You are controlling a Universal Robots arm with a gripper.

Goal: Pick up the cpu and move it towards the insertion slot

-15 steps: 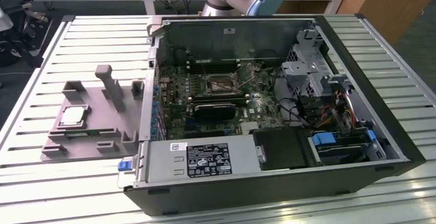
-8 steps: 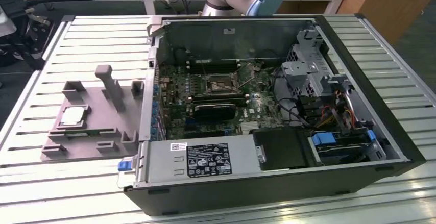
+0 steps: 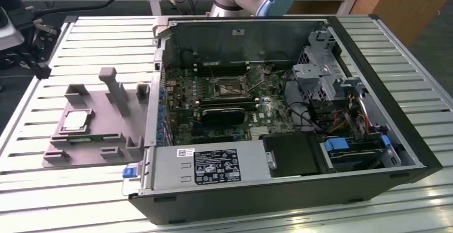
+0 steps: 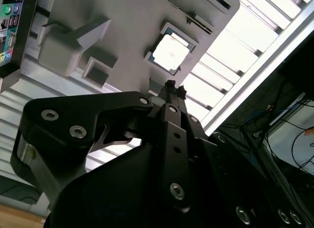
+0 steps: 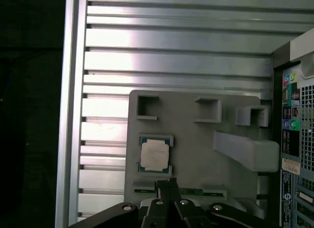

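The cpu is a silvery square chip lying flat in a recess of a grey holder plate at the exterior view's left, outside the computer case. Both wrist views look down on the cpu from well above. My gripper hangs over the holder beside the chip, apart from it, its black fingers pressed together with nothing between them. The insertion slot, a shiny square frame with a dark centre, sits on the motherboard inside the open case.
A green memory stick lies in the holder near the cpu. An upright grey post stands on the holder. The open black case holds a black heatsink, cables and drive bays. A slatted metal table carries everything.
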